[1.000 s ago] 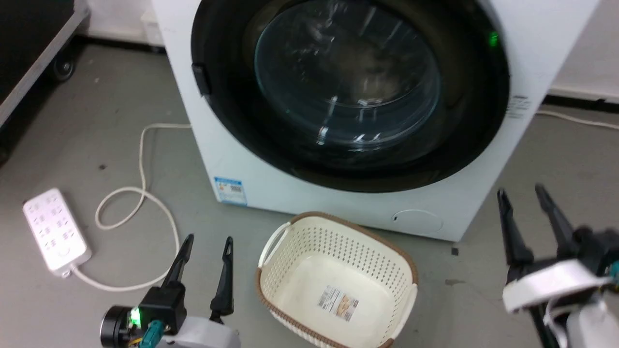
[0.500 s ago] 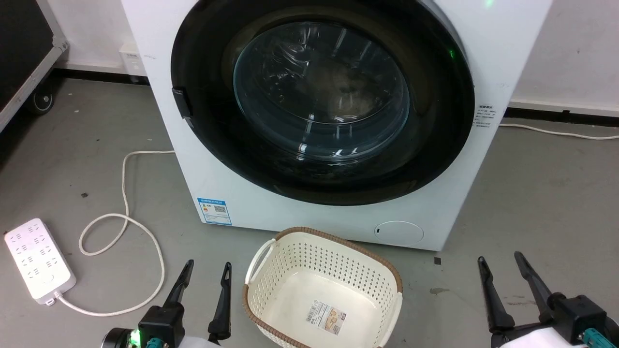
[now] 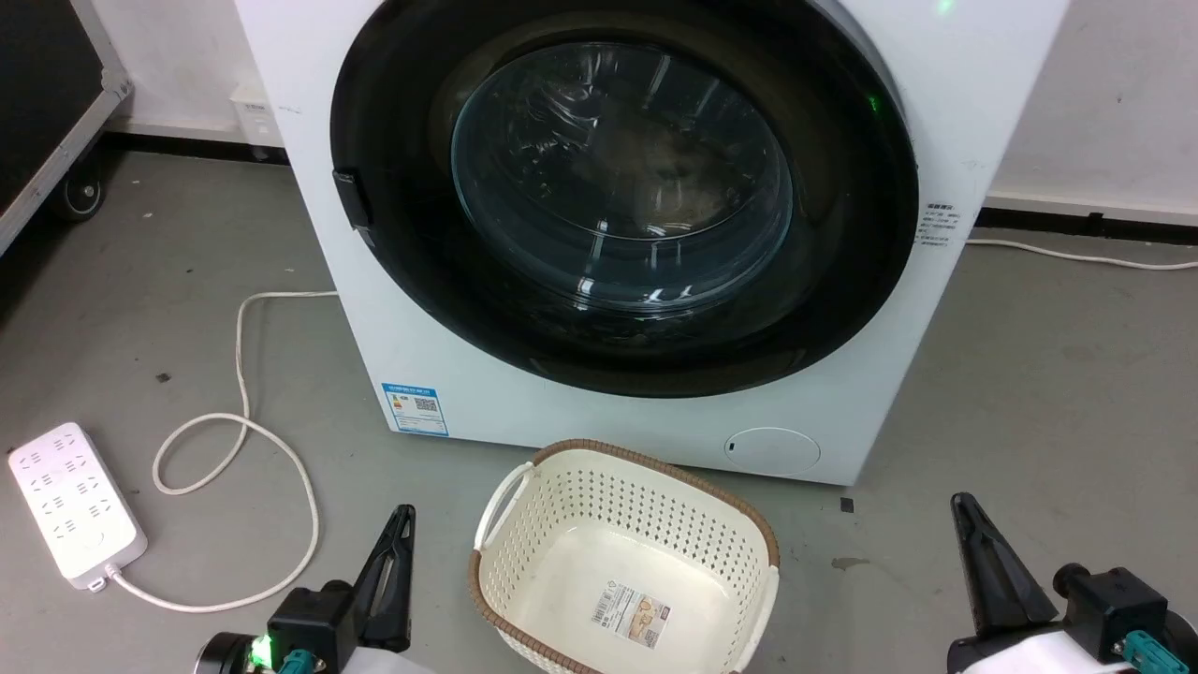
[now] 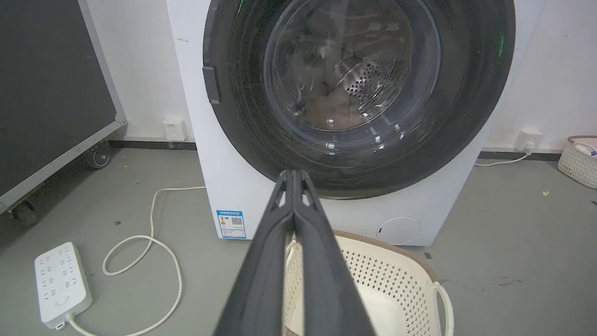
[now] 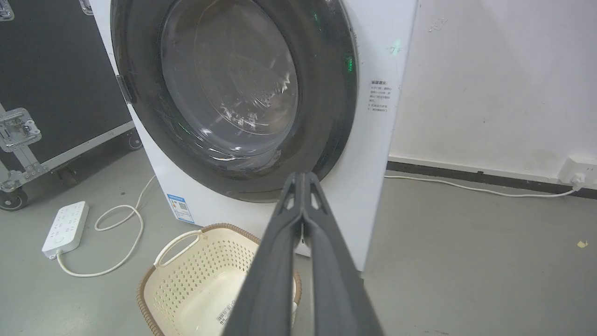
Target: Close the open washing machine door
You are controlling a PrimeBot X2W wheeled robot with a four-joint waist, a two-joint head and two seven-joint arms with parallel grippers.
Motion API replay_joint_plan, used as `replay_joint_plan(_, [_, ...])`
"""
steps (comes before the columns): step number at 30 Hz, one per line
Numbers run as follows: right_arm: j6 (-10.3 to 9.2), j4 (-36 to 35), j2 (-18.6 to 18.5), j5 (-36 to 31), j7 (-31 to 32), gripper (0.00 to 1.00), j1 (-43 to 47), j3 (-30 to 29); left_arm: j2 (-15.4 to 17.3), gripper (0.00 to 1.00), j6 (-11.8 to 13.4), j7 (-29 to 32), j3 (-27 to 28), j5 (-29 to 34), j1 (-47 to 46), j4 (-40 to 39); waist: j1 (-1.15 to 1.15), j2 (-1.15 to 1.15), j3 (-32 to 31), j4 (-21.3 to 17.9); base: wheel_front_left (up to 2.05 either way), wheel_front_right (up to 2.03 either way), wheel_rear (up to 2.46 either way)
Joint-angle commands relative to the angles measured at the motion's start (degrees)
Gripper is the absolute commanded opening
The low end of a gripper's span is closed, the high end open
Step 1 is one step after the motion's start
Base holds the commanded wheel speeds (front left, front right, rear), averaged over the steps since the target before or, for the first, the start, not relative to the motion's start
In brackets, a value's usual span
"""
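The left jaws are pressed shut on nothing, their dark fingers [image 4: 275,261] meeting at the tips, and the right jaws are shut and empty in the same way. Both hang low over the grey floor [image 3: 1029,374], with a cream basket [image 3: 636,524] between them. Beyond the basket, the washing machine door [image 3: 622,178] lies flush in the front of the white washer [image 3: 524,421], which stands at the far edge of the floor by the wall.
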Motion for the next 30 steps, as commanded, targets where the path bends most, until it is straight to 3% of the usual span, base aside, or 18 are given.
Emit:
replay_joint_plan(1, [-0.01, -0.57, 0.03, -0.38, 0.27, 0.00, -0.19, 0.12, -0.11, 0.00, 0.25, 0.42, 0.22, 0.31, -0.21, -0.42, 0.00, 0.00, 0.02, -0.03, 0.00, 0.00, 0.00])
replay_joint_plan(30, [-0.02, -2.76, 0.11, -1.42, 4.19, 0.00, -0.77, 1.12, -0.50, 0.00, 0.99, 4.40, 1.62, 1.80, -0.79, -2.59, 0.00, 0.00, 0.30, -0.52, 0.00, 0.00, 0.00])
